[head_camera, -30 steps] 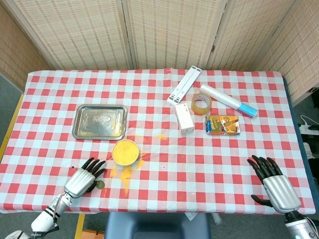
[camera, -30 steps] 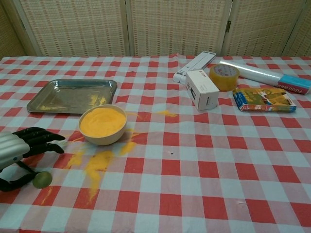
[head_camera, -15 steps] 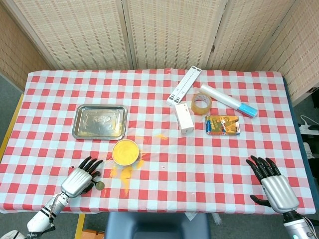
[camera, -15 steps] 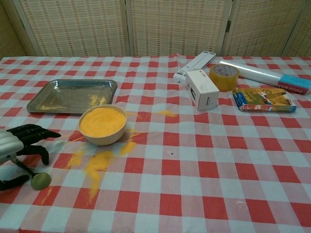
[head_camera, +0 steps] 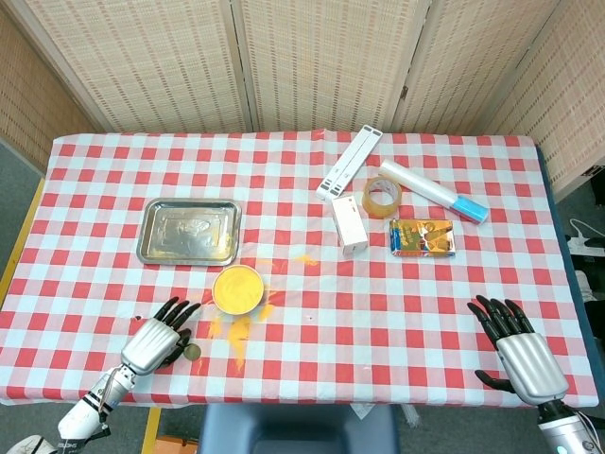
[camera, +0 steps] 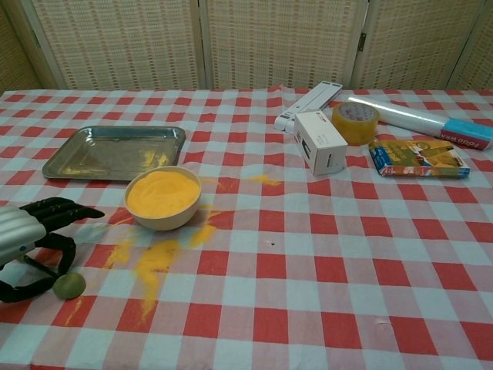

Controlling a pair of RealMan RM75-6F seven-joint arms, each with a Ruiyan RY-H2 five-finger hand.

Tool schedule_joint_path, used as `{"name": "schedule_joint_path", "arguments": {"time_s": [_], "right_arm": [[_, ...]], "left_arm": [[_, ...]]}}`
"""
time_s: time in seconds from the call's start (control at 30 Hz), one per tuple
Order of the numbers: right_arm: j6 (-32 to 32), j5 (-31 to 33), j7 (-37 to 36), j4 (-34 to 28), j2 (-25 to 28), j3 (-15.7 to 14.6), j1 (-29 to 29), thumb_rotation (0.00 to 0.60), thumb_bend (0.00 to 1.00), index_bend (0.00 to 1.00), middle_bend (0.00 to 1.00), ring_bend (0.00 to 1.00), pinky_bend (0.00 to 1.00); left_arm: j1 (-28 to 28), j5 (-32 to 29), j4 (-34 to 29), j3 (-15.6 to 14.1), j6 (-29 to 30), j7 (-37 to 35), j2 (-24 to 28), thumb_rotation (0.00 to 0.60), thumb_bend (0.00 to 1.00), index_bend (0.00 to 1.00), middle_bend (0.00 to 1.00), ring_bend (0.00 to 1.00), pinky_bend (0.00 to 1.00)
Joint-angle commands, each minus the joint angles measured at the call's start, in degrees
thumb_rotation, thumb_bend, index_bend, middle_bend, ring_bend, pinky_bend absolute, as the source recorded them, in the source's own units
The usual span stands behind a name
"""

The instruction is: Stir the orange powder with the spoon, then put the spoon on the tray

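While we look down from the head view, our left hand (head_camera: 156, 342) lies by the table's near edge with the spoon (head_camera: 190, 352) at its fingertips; the bowl of orange powder (head_camera: 237, 288) sits just beyond, the tray (head_camera: 189, 232) farther back. Our right hand (head_camera: 523, 355) hovers above the table, fingers apart, holding nothing. From the chest view, the spoon's thin handle runs under the left hand's curled fingers (camera: 58, 242); we cannot tell whether they grip it.
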State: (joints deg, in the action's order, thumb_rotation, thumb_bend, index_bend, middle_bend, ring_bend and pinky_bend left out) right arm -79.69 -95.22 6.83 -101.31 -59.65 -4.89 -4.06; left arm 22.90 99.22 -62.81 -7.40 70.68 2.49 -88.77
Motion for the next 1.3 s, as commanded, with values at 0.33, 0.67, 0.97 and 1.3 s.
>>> {"name": "schedule_joint_path", "arguments": {"time_s": [0.33,0.67,0.97,1.3], "right_arm": [[0.05,0.11,0.23,-0.06,-0.1,0.03,0.0,0.6,0.05,0.0,0.0,0.0,0.0],[-0.23,-0.14,0.02,-0.14,0.05,-0.04,0.09,0.6,0.05,0.0,0.0,0.0,0.0],[0.18,-0.14,-0.73,-0.16,0.26,-0.01,-0.22,0.6,0.05,0.0,0.0,0.0,0.0],[0.61,0.93,-2.02,0.05,0.79,0.44,-0.56,0.6,0.05,0.0,0.0,0.0,0.0]], "left_arm": [[-0.42,0.12,1.39,0.0,1.98,-1.32,-0.79,0.6,0.43,0.66,0.02,0.0,0.0],[-1.32,0.22,1.86,1.47,7.32,-4.84,-1.1,0.6,0.46,0.78,0.12,0.0,0.0],[2.7,-2.33,-7.04,7.48,5.84,0.91,0.22,0.6,0.47,0.79,0.14,0.0,0.0],[8.61,-10.1,-11.83,14.13,-3.1,12.96,-3.86,0.6,0.48,0.81,0.16,0.0,0.0]]}}
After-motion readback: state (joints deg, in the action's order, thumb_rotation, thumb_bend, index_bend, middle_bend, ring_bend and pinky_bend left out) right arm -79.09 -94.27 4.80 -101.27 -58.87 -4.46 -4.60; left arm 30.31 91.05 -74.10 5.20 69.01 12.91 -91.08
